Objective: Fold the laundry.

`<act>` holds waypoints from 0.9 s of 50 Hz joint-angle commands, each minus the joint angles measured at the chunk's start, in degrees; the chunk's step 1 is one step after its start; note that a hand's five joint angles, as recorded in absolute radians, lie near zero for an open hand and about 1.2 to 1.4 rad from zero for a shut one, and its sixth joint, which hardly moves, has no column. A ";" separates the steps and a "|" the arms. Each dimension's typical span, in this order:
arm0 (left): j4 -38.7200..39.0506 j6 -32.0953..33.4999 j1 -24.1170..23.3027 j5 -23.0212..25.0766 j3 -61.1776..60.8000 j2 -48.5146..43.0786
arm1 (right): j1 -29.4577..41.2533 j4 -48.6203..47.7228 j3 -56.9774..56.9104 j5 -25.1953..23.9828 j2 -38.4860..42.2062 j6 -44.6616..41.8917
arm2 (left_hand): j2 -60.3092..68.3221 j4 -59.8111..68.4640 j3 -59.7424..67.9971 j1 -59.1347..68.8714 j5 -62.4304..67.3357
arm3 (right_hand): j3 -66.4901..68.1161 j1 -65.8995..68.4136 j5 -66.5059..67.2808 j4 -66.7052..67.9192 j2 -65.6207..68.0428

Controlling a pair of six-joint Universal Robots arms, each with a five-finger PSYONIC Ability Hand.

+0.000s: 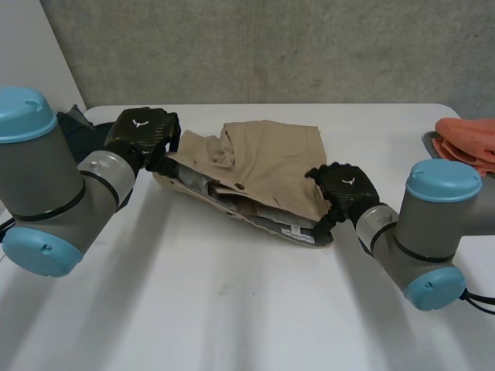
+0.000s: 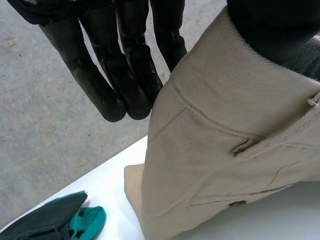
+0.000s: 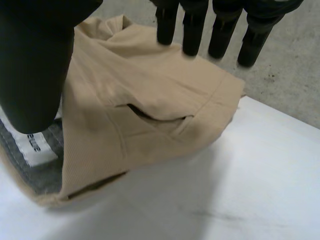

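**Laundry rig, both hands at the trousers**

Table (image 1: 232, 309) was plain white, a bit scuffed near the front, with a rough grey wall (image 1: 271, 46) right behind it.

Going left to right: a dark green cloth (image 1: 73, 127) sat bunched at the far left corner of the table, partly behind the left arm (image 1: 46, 193). The left hand (image 1: 143, 133) was just beside it, at the left end of the tan trousers (image 1: 271, 158). In its wrist view the fingers (image 2: 95, 85) were straight and close together, with the thumb on the other side of the fabric, so it pinched that end.

The trousers lay across the middle of the table, roughly folded, with the grey waistband lining and a white label (image 1: 298, 230) facing the front edge.

The right hand (image 1: 344, 189) was at the right end, by the waistband: open, not pinching the cloth.

At the far right lay an orange cloth (image 1: 468, 139), piled on something with a grey rim (image 1: 428, 141). Couldn't tell if that was a tray or a basket.
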 commanded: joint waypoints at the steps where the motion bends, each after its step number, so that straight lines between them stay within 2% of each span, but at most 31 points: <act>1: -1.37 0.30 -0.95 1.24 -1.74 -0.13 | -0.30 0.15 -1.07 0.91 1.88 -4.17 | 11.45 11.30 12.04 14.57 13.26 | 51.60 50.96 51.26 51.84 50.82; 2: -1.64 0.39 -1.21 1.33 -1.92 -0.13 | -0.48 0.15 -1.25 0.91 1.89 -4.71 | 11.45 11.30 12.04 14.57 13.26 | 59.29 58.64 58.94 59.52 58.51; 11: -6.20 0.56 -4.64 -0.17 -1.57 -0.39 | -1.71 2.35 -4.41 0.83 -0.84 -5.77 | 11.45 11.30 12.04 14.57 13.26 | 59.36 58.72 59.02 59.60 58.59; 14: -8.14 0.48 -7.18 -0.87 0.18 -0.57 | -2.93 0.95 -7.49 0.12 -0.67 -5.94 | 11.45 11.30 12.04 14.57 13.26 | 59.36 58.72 59.02 59.60 58.59; 19: -9.11 0.04 -15.17 -2.62 5.45 -3.37 | -6.01 -4.50 -14.16 -3.30 3.72 -7.78 | 11.45 11.30 12.04 14.57 13.26 | 59.36 58.72 59.02 59.60 58.59; 20: -9.11 -0.31 -18.06 -4.37 7.98 -5.21 | -7.06 -6.51 -15.91 -4.61 5.38 -8.92 | 11.45 11.30 12.04 14.57 13.26 | 59.36 58.72 59.02 59.60 58.59; 23: -9.02 -1.28 -21.94 -8.24 12.22 -8.12 | -9.00 -10.21 -18.12 -6.64 7.86 -9.98 | 11.45 11.30 12.04 14.57 13.26 | 59.36 58.72 59.02 59.60 58.59; 24: -8.93 -1.98 -24.39 -10.95 15.10 -10.13 | -10.31 -13.09 -19.17 -7.78 9.25 -9.90 | 11.45 11.30 12.04 14.57 13.26 | 59.36 58.72 59.02 59.60 58.59; 27: -8.85 -2.86 -27.48 -14.22 19.42 -13.48 | -11.99 -17.94 -20.32 -9.02 11.37 -9.02 | 11.45 11.30 12.04 14.57 13.26 | 59.36 58.72 59.02 59.60 58.59; 28: -8.58 -3.21 -29.06 -15.54 22.13 -16.01 | -12.86 -21.43 -21.02 -9.37 12.68 -7.89 | -2.86 -3.01 -2.26 0.27 -1.04 | 59.36 58.72 59.02 59.60 58.59; 29: -8.41 -3.48 -29.68 -15.72 23.47 -17.34 | -13.22 -23.03 -21.29 -9.28 13.31 -7.18 | -11.49 -11.64 -10.90 -8.36 -9.68 | 59.36 58.72 59.02 59.60 58.59; 32: -9.19 -4.09 -31.88 -15.03 28.03 -22.69 | -14.27 -27.86 -22.26 -9.55 15.85 -3.76 | -30.01 -30.16 -29.42 -26.88 -28.20 | 59.36 58.72 59.02 59.60 58.59; 35: -10.95 -4.97 -33.03 -13.97 30.24 -25.08 | -14.54 -28.68 -22.79 -9.63 17.35 -1.73 | -44.33 -44.48 -43.74 -41.20 -42.52 | 59.36 58.72 59.02 59.60 58.59; 36: -12.87 -5.84 -33.46 -13.27 31.03 -25.79 | -14.80 -27.98 -22.96 -9.63 17.88 -1.03 | -52.37 -52.52 -51.78 -49.25 -50.56 | 45.85 45.21 45.51 46.09 45.07; 39: -15.17 -7.52 -33.82 -12.82 31.48 -26.06 | -15.24 -25.43 -23.23 -9.28 17.97 -0.93 | -57.82 -57.97 -57.23 -54.69 -56.01 | 9.50 8.86 9.16 9.74 8.72; 40: -16.48 -8.65 -33.73 -12.39 31.48 -25.54 | -15.42 -22.12 -23.23 -8.67 17.36 -1.02 | -58.55 -58.70 -57.96 -55.43 -56.74 | -6.77 -7.42 -7.12 -6.53 -7.55; 42: -17.63 -9.71 -33.65 -12.21 31.21 -24.48 | -15.59 -18.24 -23.32 -7.79 16.13 -1.11 | -58.55 -58.70 -57.96 -55.43 -56.74 | -10.64 -11.28 -10.98 -10.40 -11.41; 43: -18.68 -10.85 -33.38 -12.21 30.78 -23.00 | -15.51 -12.47 -23.23 -6.31 14.38 -1.37 | -58.55 -58.70 -57.96 -55.43 -56.74 | -10.64 -11.28 -10.98 -10.40 -11.41; 45: -19.56 -11.74 -32.77 -12.03 30.25 -20.97 | -15.42 -6.82 -23.40 -4.11 12.18 -1.64 | -58.55 -58.70 -57.96 -55.43 -56.74 | -10.64 -11.28 -10.98 -10.40 -11.41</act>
